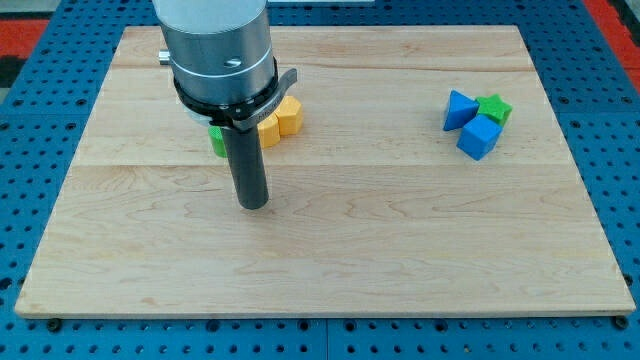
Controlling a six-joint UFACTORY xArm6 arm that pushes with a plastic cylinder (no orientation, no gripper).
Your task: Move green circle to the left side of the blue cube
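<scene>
The green circle (216,141) is mostly hidden behind the arm's body at the view's upper left; only a green edge shows. The blue cube (478,136) lies at the view's upper right, touching a blue triangular block (459,109) and a green star-shaped block (494,108). My tip (253,204) rests on the wooden board (330,250), just below and to the right of the green circle, far to the left of the blue cube.
Yellow and orange blocks (282,119) sit right of the rod, partly hidden by the arm. The arm's grey cylinder (218,45) covers the board's upper left. Blue pegboard (620,120) surrounds the board.
</scene>
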